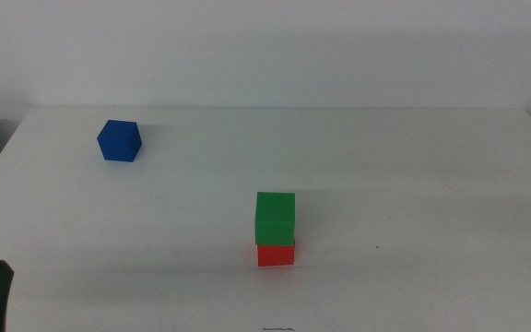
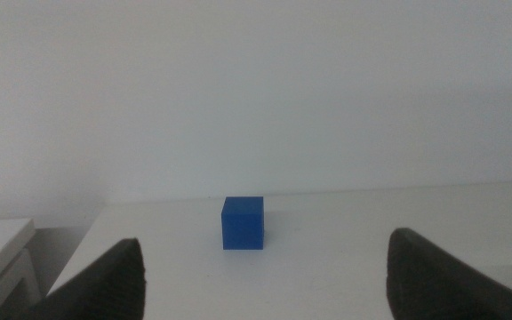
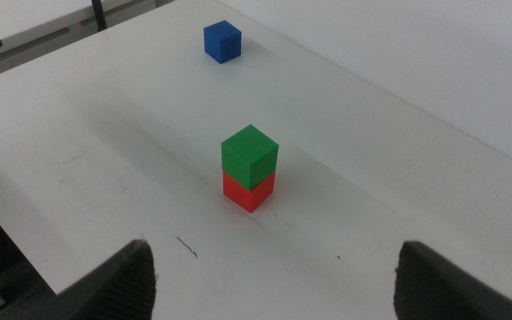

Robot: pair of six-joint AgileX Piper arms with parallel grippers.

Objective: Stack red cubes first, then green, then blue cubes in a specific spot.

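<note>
Left gripper [image 2: 265, 271] hangs low, jaws spread and empty, facing the blue cube [image 2: 243, 222] at the table's far left. Only its tip shows in the middle view. Right gripper [image 3: 274, 276], likewise spread, overlooks green cube [image 3: 250, 156] sitting on red cube [image 3: 247, 191].

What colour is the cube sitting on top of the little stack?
Green, resting on the red cube. The right wrist view shows it best.

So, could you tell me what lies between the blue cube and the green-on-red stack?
Nothing: only bare white table separates the blue cube from the green cube, clearest in the middle view.
</note>
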